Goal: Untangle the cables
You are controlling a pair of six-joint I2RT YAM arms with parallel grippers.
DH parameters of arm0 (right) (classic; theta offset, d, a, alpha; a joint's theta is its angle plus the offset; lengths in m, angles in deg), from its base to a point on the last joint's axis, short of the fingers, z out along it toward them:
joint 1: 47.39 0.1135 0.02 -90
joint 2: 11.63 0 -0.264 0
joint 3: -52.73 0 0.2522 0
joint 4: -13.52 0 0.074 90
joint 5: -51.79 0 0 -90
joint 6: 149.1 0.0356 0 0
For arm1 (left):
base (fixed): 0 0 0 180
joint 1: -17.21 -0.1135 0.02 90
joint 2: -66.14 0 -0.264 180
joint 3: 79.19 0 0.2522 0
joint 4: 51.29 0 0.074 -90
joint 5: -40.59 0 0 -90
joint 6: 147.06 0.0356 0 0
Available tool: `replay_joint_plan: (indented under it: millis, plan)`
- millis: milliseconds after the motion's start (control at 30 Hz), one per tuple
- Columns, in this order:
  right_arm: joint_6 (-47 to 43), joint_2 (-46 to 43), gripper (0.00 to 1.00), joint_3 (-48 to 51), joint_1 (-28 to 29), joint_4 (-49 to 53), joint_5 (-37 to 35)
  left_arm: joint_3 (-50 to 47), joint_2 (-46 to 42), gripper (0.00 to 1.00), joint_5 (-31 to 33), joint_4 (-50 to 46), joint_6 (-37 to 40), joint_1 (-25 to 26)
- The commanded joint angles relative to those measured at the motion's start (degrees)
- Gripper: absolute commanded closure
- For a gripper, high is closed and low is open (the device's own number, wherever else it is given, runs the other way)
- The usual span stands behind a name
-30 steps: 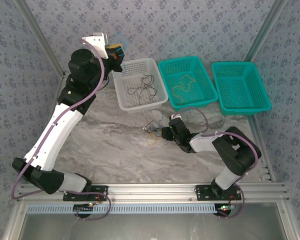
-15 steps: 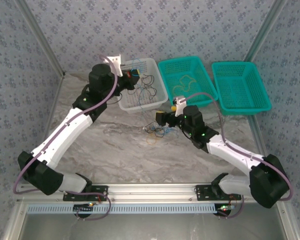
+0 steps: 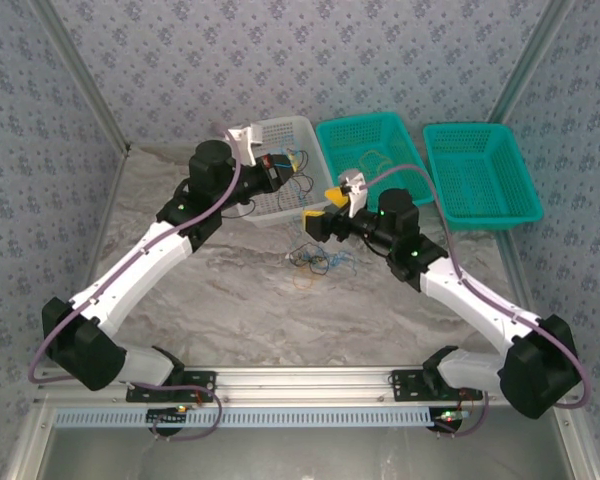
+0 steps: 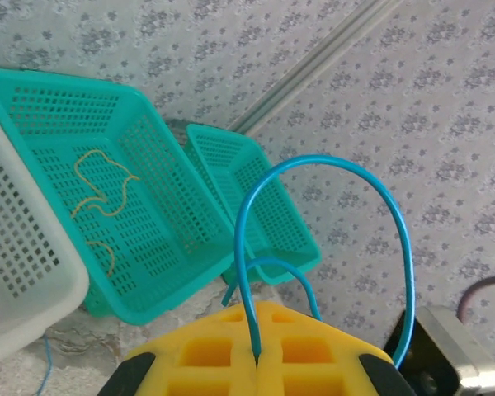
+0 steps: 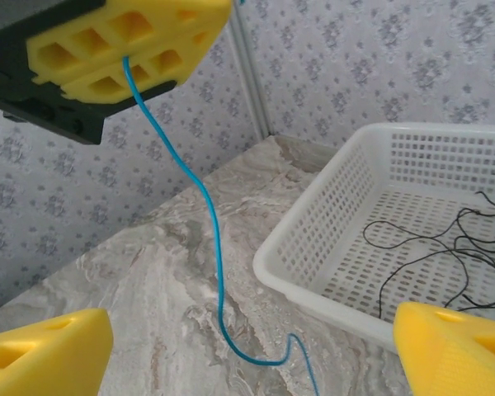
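My left gripper [image 3: 283,166] hangs over the white basket [image 3: 270,130], shut on a blue cable [image 4: 330,163]. That cable loops above the yellow jaws [image 4: 258,320]. From the left gripper [image 5: 124,45] it hangs down to the marble table [image 5: 148,280]. There it runs between the wide-apart yellow fingers [image 5: 41,351] of my right gripper [image 5: 249,338], which is open and empty. A small tangle of cables [image 3: 315,260] lies on the table just below my right gripper [image 3: 323,213]. A black cable [image 5: 445,247] lies in the white basket [image 5: 338,239], and a yellow cable [image 4: 103,194] in the middle teal basket [image 4: 173,272].
Three baskets stand in a row at the back: white, teal [image 3: 325,130] and a second teal [image 3: 480,200] at the right. Patterned walls and metal frame posts close in the table. The near half of the marble table [image 3: 230,300] is bare.
My left gripper has come down and to the right over the white basket, carrying the blue cable. My right arm has stretched out, lifting its gripper off the tangle, and its jaws have opened wider.
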Motion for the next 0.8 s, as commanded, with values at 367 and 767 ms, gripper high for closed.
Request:
replay_joint_plan:
  millis: [367,767]
  plan:
    - [-1.49,5.28,0.7,-4.45,-0.17,-0.81,3.67,-2.86,-1.02,1.0,-1.82,7.19,-2.23,1.0]
    - [-3.25,-0.98,1.0,-4.06,-3.59,7.98,0.86,-4.08,-0.03,0.63,2.79,6.19,-2.56,0.84]
